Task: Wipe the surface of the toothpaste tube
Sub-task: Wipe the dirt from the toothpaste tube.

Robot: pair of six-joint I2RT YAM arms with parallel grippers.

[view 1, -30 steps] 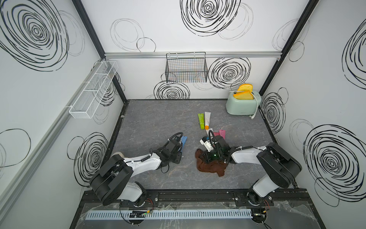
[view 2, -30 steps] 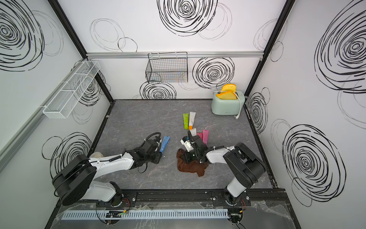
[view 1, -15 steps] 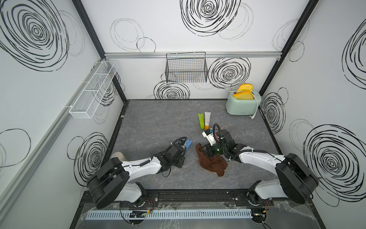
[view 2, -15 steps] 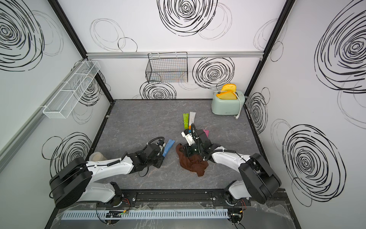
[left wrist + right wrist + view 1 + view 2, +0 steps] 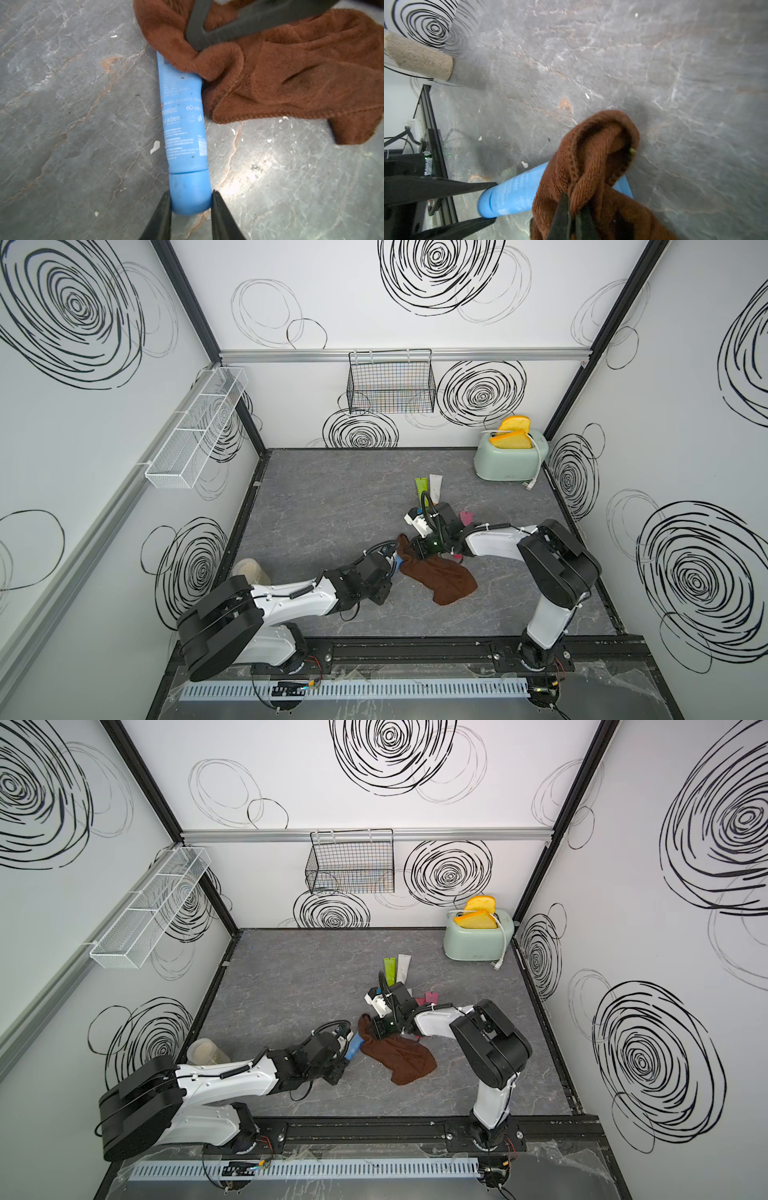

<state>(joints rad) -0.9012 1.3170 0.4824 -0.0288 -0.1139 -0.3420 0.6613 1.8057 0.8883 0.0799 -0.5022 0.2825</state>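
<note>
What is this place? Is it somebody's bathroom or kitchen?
Probably neither: it looks like a robot test booth. White walls scribbled with swirls box in a grey table, two robot arms stand on a rail, and a toaster sits near tubes.

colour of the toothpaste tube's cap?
Blue cap, matching the tube body; clearest in the left wrist view.
</note>
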